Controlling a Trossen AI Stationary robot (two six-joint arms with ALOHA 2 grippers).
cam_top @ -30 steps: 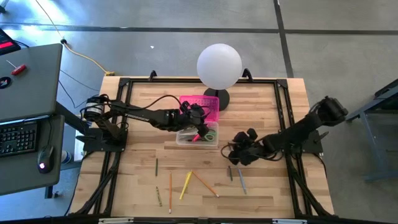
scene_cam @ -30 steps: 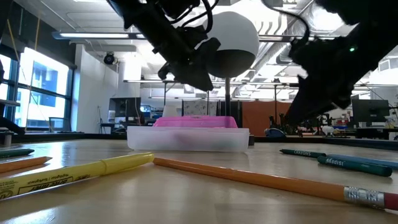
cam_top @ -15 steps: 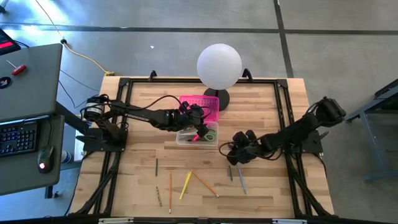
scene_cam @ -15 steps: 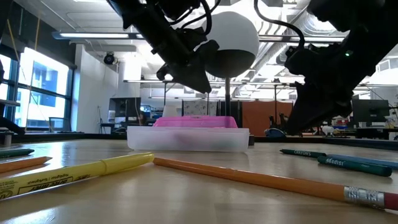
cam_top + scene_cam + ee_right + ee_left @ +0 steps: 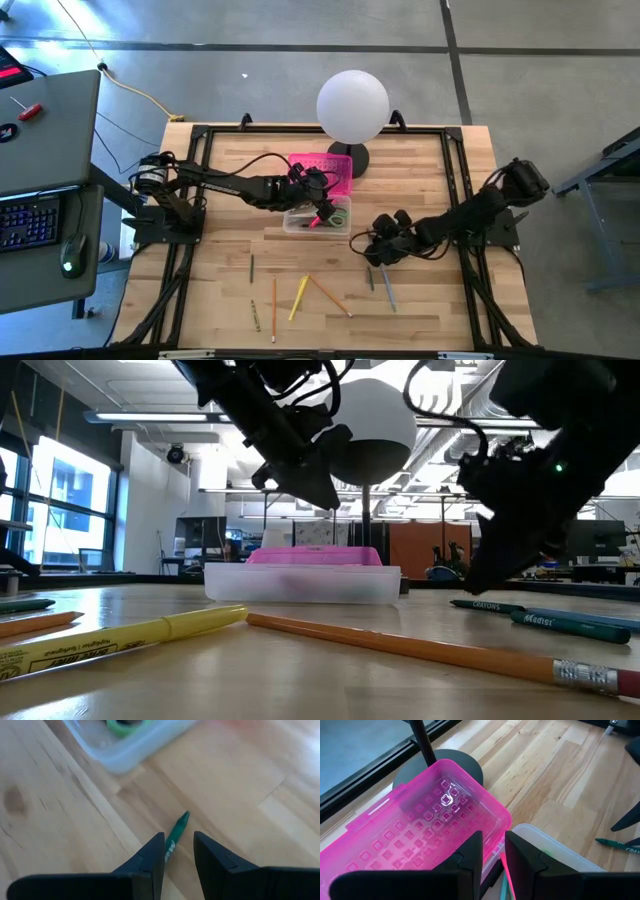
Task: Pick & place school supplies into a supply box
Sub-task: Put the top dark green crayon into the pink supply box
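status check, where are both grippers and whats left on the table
Left gripper over the supply box, pink marker at its fingers. Right gripper open over green pen. Pencils loose on the table.
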